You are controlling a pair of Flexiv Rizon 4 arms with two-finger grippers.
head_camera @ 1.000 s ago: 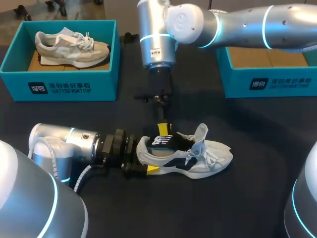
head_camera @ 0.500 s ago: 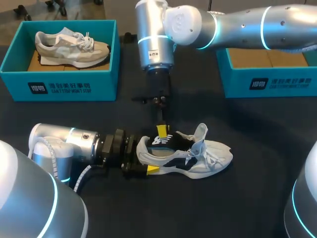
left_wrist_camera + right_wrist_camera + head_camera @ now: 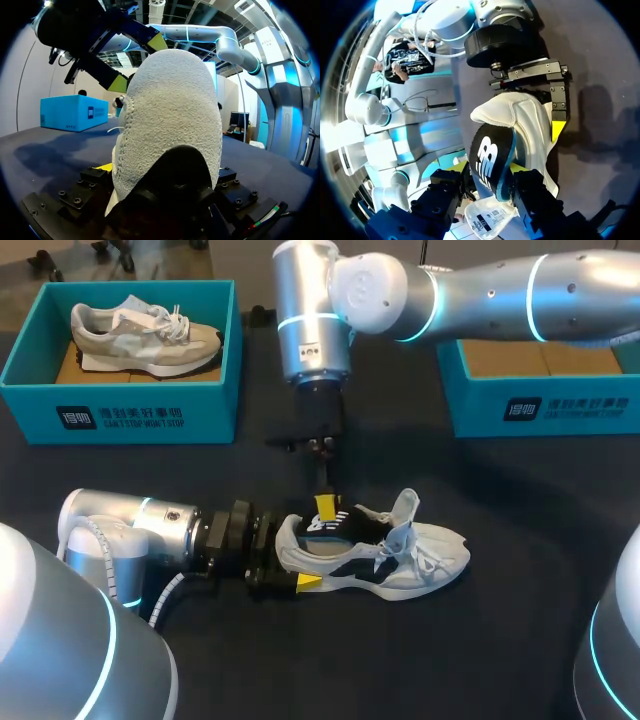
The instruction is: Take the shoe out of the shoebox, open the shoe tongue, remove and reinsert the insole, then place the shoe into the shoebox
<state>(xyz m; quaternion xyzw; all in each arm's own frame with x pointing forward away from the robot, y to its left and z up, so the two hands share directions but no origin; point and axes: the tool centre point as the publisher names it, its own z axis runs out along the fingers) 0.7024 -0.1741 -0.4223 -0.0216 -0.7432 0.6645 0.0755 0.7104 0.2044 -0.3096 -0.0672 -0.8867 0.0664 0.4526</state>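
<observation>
A white shoe lies on its sole on the dark table, toe to the right, tongue pulled up. My left gripper comes in low from the left with its fingers on both sides of the heel; one yellow tip shows on the near side. From above, my right gripper is part open around the heel end of the black insole. That end sticks up out of the shoe's opening between the yellow-tipped fingers.
A teal shoebox at the back left holds a grey and beige shoe. A second teal shoebox stands at the back right with only its brown floor showing. The right arm spans the back of the table.
The right gripper's fingers have partly closed around the insole's heel end, and the right wrist has shifted slightly left. The left arm and the shoe have stayed still.
</observation>
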